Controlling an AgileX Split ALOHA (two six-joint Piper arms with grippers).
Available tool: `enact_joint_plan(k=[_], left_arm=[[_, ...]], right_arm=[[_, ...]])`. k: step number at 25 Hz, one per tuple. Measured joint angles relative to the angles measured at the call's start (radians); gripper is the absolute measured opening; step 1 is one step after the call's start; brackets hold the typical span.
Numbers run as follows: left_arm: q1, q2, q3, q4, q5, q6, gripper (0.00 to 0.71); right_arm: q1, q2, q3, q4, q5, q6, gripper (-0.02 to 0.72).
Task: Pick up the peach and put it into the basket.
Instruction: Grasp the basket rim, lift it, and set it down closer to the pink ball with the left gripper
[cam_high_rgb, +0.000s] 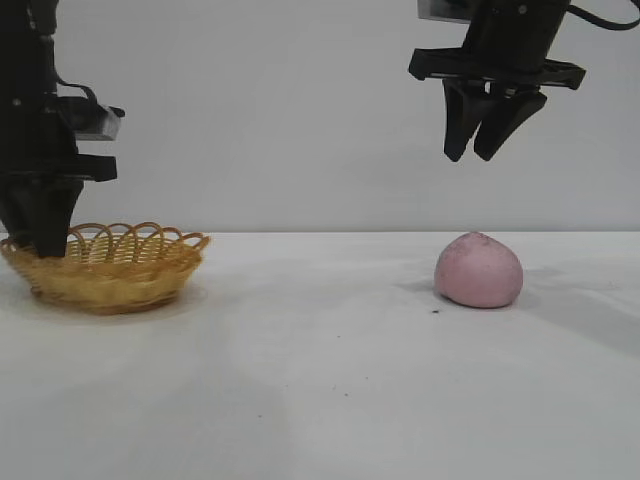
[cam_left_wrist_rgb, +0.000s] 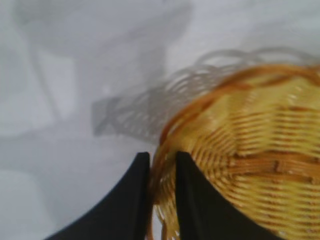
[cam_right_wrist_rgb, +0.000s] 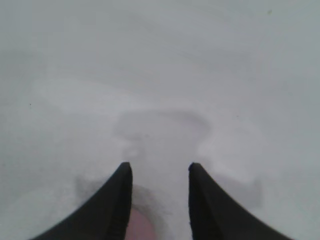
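Approach step: right gripper (cam_high_rgb: 482, 155), fingers slightly parted, empty, hangs above the dusty-pink rounded peach (cam_high_rgb: 478, 270) near the white worktop's (cam_high_rgb: 320, 380) right edge. Left gripper (cam_left_wrist_rgb: 162, 167) pinches the yellow wicker basket's (cam_high_rgb: 105, 265) looped rim at the left edge. Next move likely calls for wider opening, then straight descent.

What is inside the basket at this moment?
Nothing can be seen inside the basket: only bare weave shows, though part of the floor is out of view. The left gripper pinches its rim. The peach lies on the table.

Exterior camera sits low, level, facing both arms; wrist cameras look down close — sharing the table (cam_high_rgb: 320, 400).
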Motion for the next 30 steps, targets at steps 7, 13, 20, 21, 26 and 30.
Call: enact_joint_plan(k=[7,13,20,21,26,30], left_arm=[[-0.006,0.000,0.027,-0.309,-0.016,-0.058,0.000],[-0.126,-0.077,0.228,-0.479,-0.248,-0.102,0.000],[-0.192,-0.090,0.260,-0.522,-0.284,-0.111,0.048],[-0.192,-0.090,0.261,-0.518,-0.282,-0.111,0.048],[-0.192,-0.102,0.268,-0.461,-0.264,-0.108,0.337],[-0.192,-0.173,0.268,-0.429,-0.256,-0.082,0.352]], right_arm=[[0.000,0.000,0.000,0.000,0.002,0.000,0.221],[0.000,0.000,0.000,0.000,0.007,0.000,0.221],[0.000,0.000,0.000,0.000,0.007,-0.001,0.221],[0.000,0.000,0.000,0.000,0.007,-0.001,0.221],[0.000,0.000,0.000,0.000,0.007,-0.001,0.221],[0.000,0.000,0.000,0.002,0.007,-0.001,0.221]])
